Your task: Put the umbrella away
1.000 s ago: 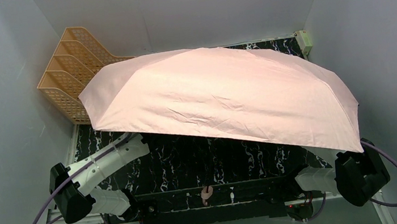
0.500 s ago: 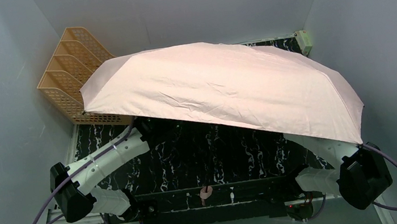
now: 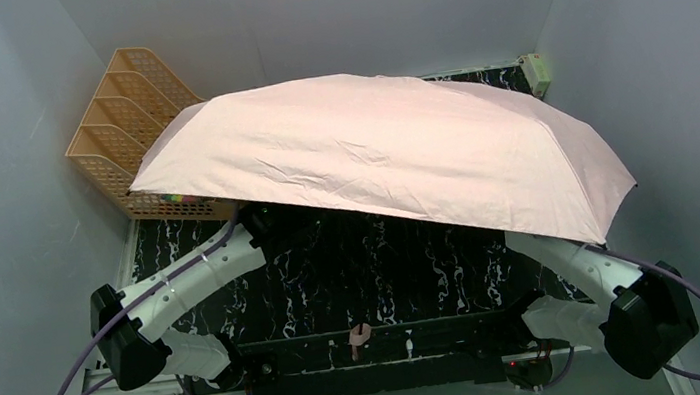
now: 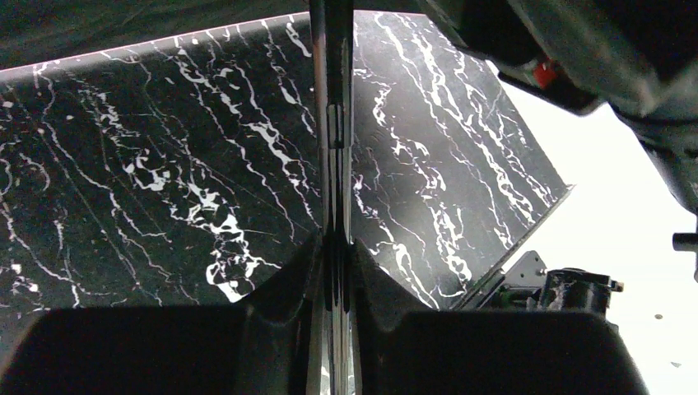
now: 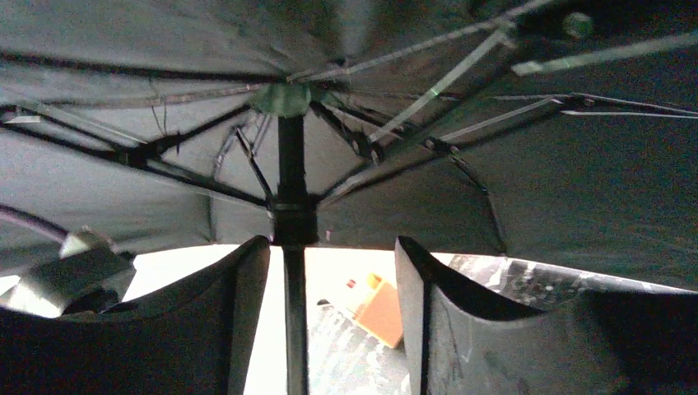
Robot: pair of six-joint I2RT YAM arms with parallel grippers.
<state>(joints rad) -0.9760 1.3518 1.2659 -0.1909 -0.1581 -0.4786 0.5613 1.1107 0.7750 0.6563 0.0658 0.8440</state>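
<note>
Umbrella (image 3: 382, 163) fully open, spread above both grippers. Left gripper (image 4: 332, 251) pinches shaft (image 4: 331, 99). Right gripper (image 5: 329, 271) fingers spread, shaft hugging 1 finger, runner (image 5: 292, 222) just above tips. Risk: off-centre close likely skews shaft, runner slips.

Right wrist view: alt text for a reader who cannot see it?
The open umbrella, from below, fills the frame: black fabric, ribs fanning from the shaft. The shaft stands between the open fingers of the right gripper.
</note>
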